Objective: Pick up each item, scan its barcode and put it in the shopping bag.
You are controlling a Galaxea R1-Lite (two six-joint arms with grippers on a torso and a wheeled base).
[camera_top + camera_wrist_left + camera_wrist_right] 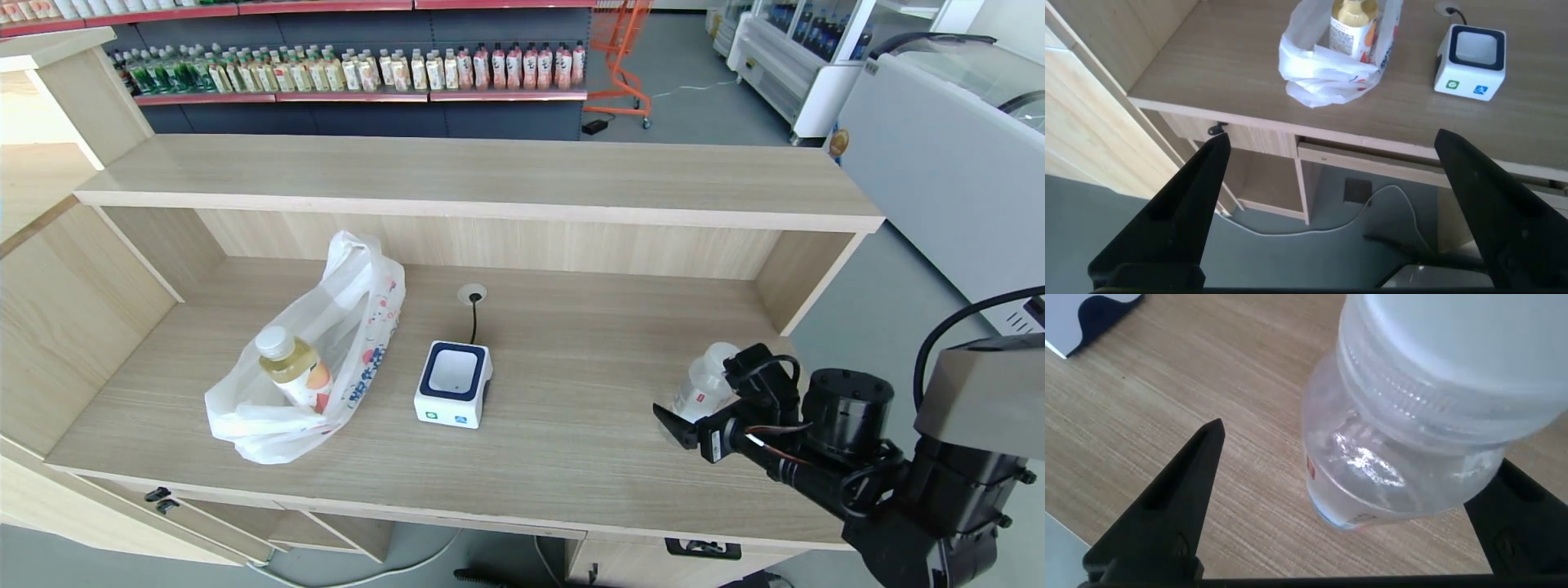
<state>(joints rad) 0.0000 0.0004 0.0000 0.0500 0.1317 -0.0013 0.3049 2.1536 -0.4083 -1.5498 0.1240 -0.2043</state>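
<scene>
right gripper (pixel 709 394) around a water bottle (pixel 704 382), one drink already in the shopping bag (pixel 359 310).

nearest, the left gripper (pixel 1331 139) hangs off the front edge of the table (pixel 571 465), its jaws spread wide with nothing between them. at the table's right end the clear water bottle with its white cap stands upright between the right gripper's jaws, which are spread on either side of it; whether either one touches it i cannot tell. near the middle sits the white scanner (pixel 453 384), window facing up, its black cable (pixel 473 322) running back to a hole in the tabletop. left of the scanner lies the white plastic shopping bag, mouth open, with a yellow drink bottle (pixel 287 369) leaning inside. beyond the table's raised back stand shelves of bottles (pixel 359 72), with chest freezers (pixel 939 139) off to the right.
</scene>
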